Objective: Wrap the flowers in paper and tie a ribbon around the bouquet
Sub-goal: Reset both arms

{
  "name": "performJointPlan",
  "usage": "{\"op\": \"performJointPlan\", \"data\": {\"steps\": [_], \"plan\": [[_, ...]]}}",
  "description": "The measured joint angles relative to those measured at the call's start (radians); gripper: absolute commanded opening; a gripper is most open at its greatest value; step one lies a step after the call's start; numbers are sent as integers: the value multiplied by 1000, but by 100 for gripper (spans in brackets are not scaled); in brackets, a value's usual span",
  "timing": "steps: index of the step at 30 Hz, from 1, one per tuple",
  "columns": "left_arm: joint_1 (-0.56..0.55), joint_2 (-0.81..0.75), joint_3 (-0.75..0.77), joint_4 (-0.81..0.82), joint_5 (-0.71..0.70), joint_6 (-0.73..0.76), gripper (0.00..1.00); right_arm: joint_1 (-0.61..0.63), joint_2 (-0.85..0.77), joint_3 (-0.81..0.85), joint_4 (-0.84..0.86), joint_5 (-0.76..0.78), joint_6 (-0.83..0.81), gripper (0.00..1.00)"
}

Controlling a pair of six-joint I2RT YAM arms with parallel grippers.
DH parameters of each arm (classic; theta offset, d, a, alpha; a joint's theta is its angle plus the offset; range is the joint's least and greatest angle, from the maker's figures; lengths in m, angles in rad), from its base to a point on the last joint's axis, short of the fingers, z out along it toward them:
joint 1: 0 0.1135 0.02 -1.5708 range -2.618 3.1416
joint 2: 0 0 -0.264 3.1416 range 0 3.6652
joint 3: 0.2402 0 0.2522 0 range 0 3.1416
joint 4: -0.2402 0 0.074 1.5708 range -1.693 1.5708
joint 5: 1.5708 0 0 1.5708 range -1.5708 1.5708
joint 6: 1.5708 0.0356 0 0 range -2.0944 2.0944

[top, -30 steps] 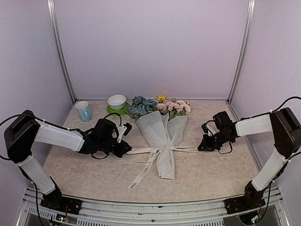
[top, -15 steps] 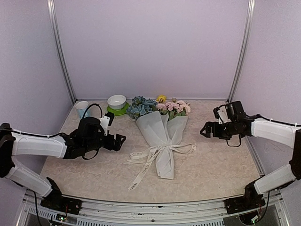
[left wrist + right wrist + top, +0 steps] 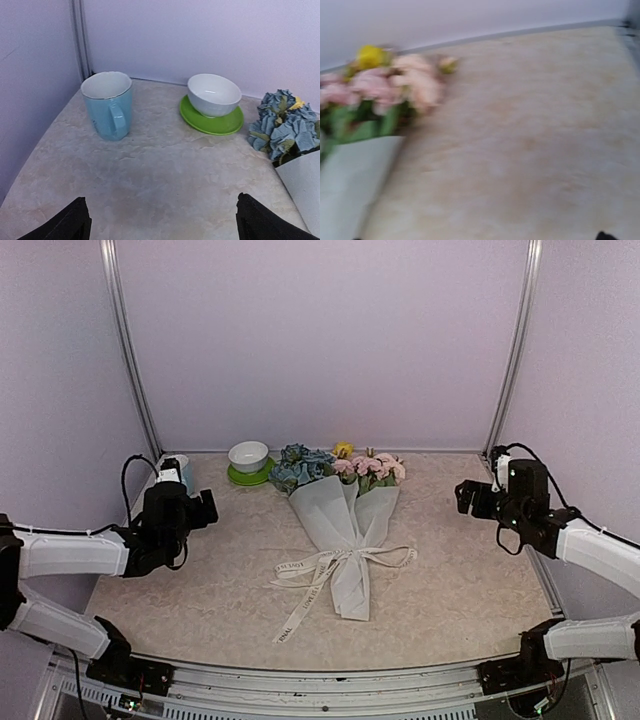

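Flowers point(image 3: 335, 466) blue, pink and yellow; paper point(image 3: 345, 522) white; ribbon point(image 3: 305, 602) cream with dark lettering; mug point(image 3: 107, 105) pale blue; bowl point(image 3: 214, 94) white; saucer point(image 3: 212, 123) green; surface point(image 3: 470, 580) mottled beige.

- The bouquet point(image 3: 345, 530) is lying in the middle of the table point(image 3: 450, 580), with its flowers point(image 3: 335, 468) pointing toward the far edge and the narrow end of its paper point(image 3: 350, 585) toward the near edge.
- The ribbon point(image 3: 305, 585) is sitting around the paper's lower part, its tails trailing left and toward the near edge.
- A bowl point(image 3: 214, 94) is resting on a saucer point(image 3: 220, 125) by the far edge, just left of the flowers.
- A mug point(image 3: 109, 107) is standing in the far left corner, apart from the bowl.
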Motion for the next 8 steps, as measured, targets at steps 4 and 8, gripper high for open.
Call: {"op": "performJointPlan", "data": {"steps": [4,8], "plan": [[30,18,-49,23,-118,-45,99,0,0,-96,91,101,-13,100],[54,20,-60,54,-164,-68,99,0,5,-126,143,137,-27,100]]}}
